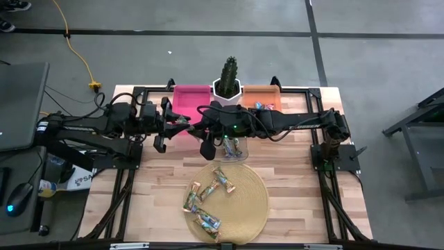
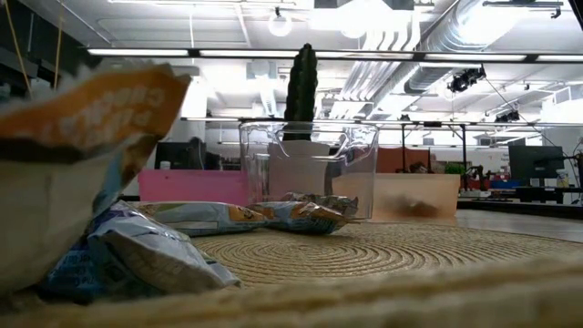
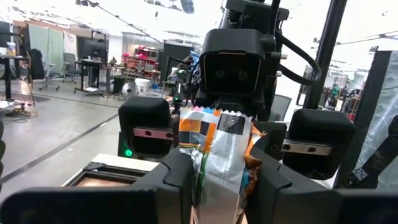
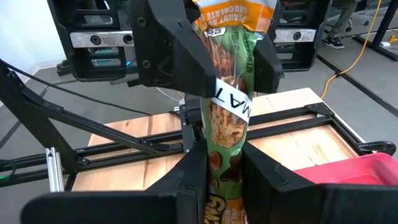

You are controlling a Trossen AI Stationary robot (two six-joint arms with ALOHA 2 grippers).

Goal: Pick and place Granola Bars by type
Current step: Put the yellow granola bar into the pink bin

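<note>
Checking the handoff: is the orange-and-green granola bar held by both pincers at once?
Yes. The orange-and-green crinkly-wrapped granola bar sits clamped in the right pincer, and the left pincer grips its other end.

Three bins on the far half of the table: one pink [image 1: 191,97], one orange [image 1: 262,96], one clear [image 1: 232,147]. One potted cactus [image 1: 227,78] between the pink and orange. One round woven mat [image 1: 243,208] at the near side. Roughly six granola bars [image 1: 208,189] on it, overlapping, exact count unclear. One more bar [image 4: 227,112] pinched between left gripper [image 3: 217,186] and right gripper [image 4: 224,168].
</note>
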